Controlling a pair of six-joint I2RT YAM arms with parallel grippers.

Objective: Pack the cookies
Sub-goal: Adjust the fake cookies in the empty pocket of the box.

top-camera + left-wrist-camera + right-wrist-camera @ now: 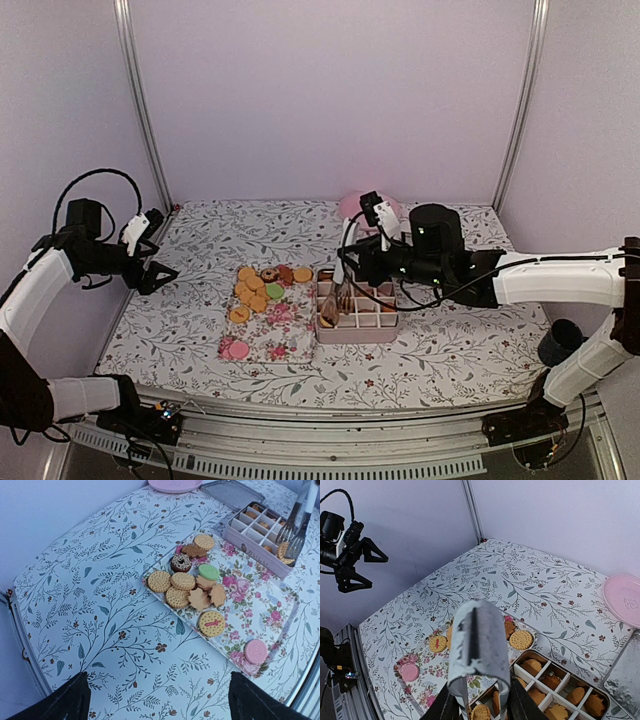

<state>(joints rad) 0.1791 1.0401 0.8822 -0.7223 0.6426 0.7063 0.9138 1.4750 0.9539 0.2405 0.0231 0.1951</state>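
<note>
Several cookies [258, 285] lie on a flowered tray [275, 335]: golden round ones, a green one [208, 571], a pink one [255, 651] and a dark brown one [181, 562]. A pink divided box [360, 310] right of the tray holds more cookies [555, 682]. My right gripper [352, 262] is shut on grey metal tongs [477, 645]. The tong tips hold a round golden cookie [481, 713] on edge over the box's left compartments; this also shows in the left wrist view [286, 552]. My left gripper [160, 272] is open and empty, hovering above the table's left side, apart from the tray.
A pink plate [355, 205] sits at the back of the table, with the box's grey lid [232, 492] beside it. White walls and metal posts enclose the table. The near table edge runs close to the tray's front.
</note>
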